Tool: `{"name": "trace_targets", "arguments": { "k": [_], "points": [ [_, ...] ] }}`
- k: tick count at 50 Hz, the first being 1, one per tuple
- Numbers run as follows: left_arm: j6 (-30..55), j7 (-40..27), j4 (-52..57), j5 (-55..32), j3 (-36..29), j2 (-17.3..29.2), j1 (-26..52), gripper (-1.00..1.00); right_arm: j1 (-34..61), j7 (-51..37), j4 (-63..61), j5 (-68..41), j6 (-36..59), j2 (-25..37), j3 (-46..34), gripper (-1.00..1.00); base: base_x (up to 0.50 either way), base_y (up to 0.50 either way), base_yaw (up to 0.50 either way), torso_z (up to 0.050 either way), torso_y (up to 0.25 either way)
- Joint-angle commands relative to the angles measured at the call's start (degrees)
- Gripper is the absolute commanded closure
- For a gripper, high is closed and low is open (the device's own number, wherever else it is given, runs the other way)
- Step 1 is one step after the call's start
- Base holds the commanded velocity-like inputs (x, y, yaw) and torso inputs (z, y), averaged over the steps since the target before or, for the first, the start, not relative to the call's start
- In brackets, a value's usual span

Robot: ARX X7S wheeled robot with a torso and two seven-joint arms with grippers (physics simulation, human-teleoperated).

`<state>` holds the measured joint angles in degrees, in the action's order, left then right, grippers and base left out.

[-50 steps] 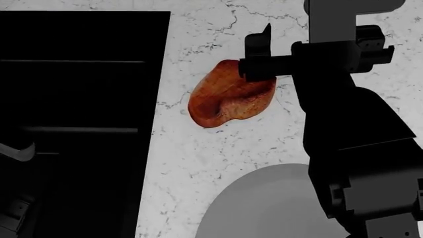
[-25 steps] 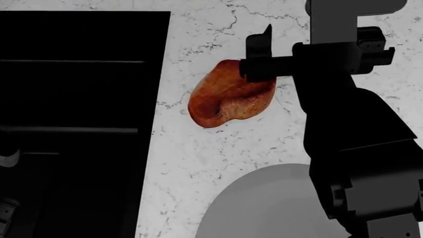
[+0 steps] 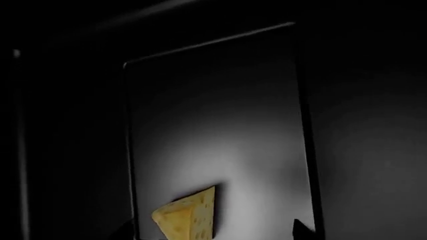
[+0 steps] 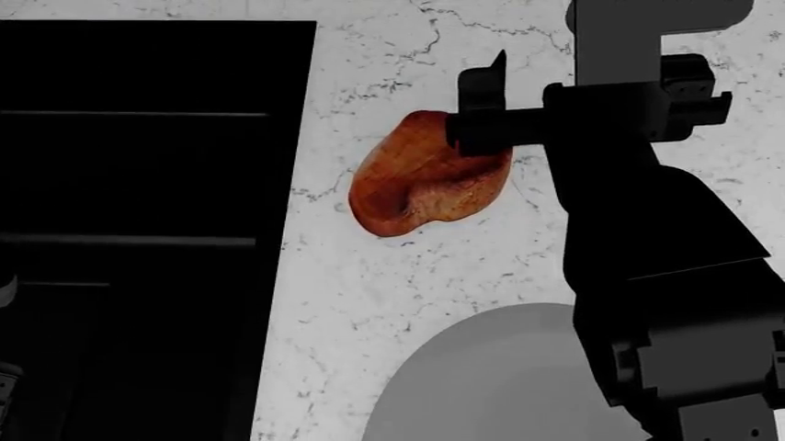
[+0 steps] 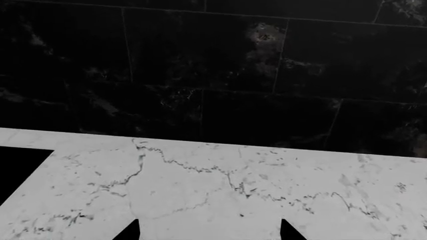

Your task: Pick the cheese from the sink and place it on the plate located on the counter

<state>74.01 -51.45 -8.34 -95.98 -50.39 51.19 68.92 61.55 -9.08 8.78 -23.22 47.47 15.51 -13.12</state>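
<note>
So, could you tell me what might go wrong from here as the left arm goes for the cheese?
The cheese sits close to a wall line of the dark sink, so one finger of the left claw might catch that wall. The wedge's sloped faces may slip when squeezed. Later, the reddish-brown lump and the right arm crowd the plate.

One cheese [image 3: 185, 218] wedge, pale yellow with small holes, lying on the floor of one black sink [image 4: 147, 184]. One reddish-brown glossy lump [image 4: 424, 179] and one round grey plate [image 4: 491, 377], both on one white veined table [image 4: 356, 294]. Two tools: the right tool [image 4: 481, 106] seen from the head view, the left tool [image 3: 213, 232] in part at that view's left edge and as two dark fingertips in its wrist view.
</note>
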Motion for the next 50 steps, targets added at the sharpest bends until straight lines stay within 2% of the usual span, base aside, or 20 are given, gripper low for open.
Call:
{"name": "trace_targets", "arguments": {
  "k": [1,50],
  "points": [
    [-2.08,0.73,-0.91,1.80,-0.32,0.62,-1.75,-1.00,-0.07,-0.05,0.54,0.02,-0.47,0.10,-0.25,-1.00,0.00,0.00,0.00,0.000,0.000],
    [-11.12,4.16,-6.09,7.52,-1.22,1.38,-8.45,-1.00,-0.17,-0.70,0.22,-0.89,-0.39,0.78,-0.39,-1.00,0.00,0.00,0.00,0.000,0.000]
  ]
}}
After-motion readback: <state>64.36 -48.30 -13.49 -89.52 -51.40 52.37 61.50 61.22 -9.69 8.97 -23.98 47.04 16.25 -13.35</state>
